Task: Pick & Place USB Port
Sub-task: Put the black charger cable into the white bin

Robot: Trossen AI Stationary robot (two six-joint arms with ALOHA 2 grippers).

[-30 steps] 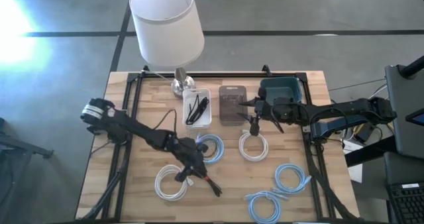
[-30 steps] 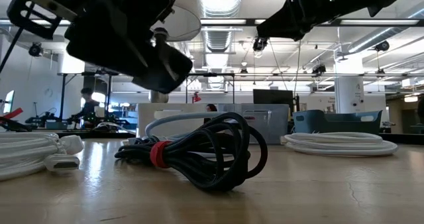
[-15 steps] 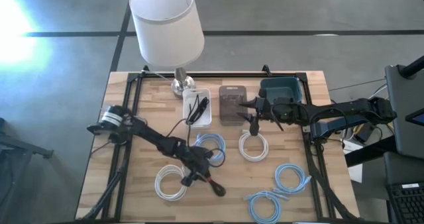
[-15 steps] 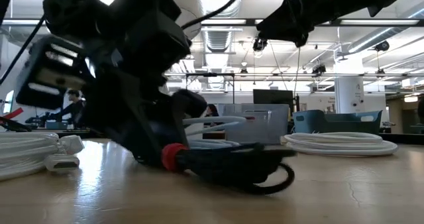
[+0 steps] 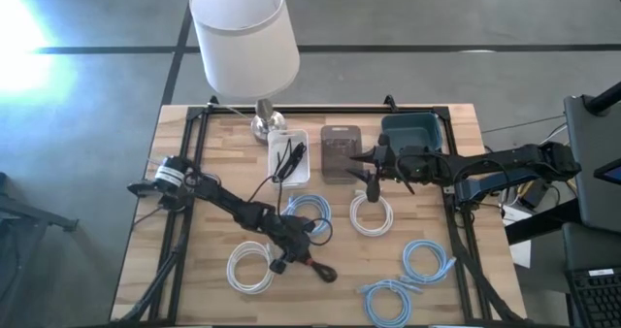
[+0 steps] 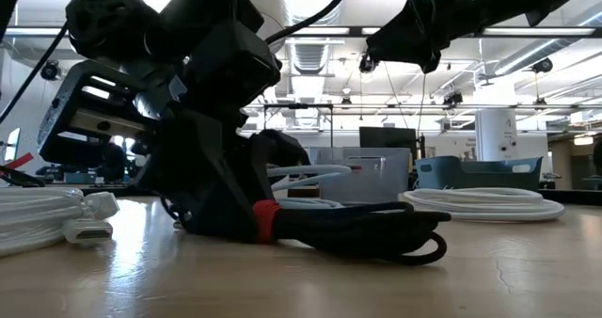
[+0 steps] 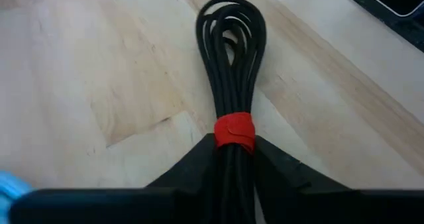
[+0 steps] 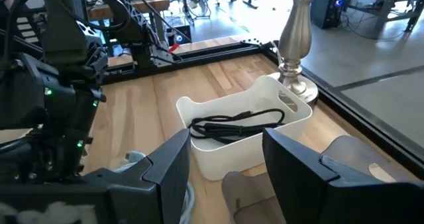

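Note:
A black cable bundle (image 7: 232, 52), bound with a red strap (image 7: 234, 131), lies on the wood table near its near edge (image 5: 318, 268). My left gripper (image 5: 288, 255) is low over the table and shut on the bundle's strapped end (image 6: 266, 222). My right gripper (image 5: 364, 168) hangs open in the air above a white cable coil (image 5: 372, 214), and touches nothing. In the right wrist view its two fingers (image 8: 165, 168) stand wide apart, facing a white bin (image 8: 248, 134) with a thin black cable in it. My left gripper pinches the bundle between its two fingers (image 7: 192, 168) at the end just behind the red strap (image 7: 234, 134). The fingers slant down from the table's left and lie along the bundle. The looped free end (image 6: 414, 247) stretches ahead of them and rests on the table.
A white coil (image 5: 250, 268) and a blue coil (image 5: 309, 214) lie close to the left gripper. More blue coils (image 5: 427, 260) lie near the right near corner. The white bin (image 5: 288, 158), a grey box (image 5: 340, 153), a teal bin (image 5: 412, 132) and a lamp (image 5: 243, 37) stand along the far edge.
My left gripper has come down from above the bundle onto its strapped end. The bundle's round loops have been drawn flat and narrow, and the bundle has slid a little toward the table's right.

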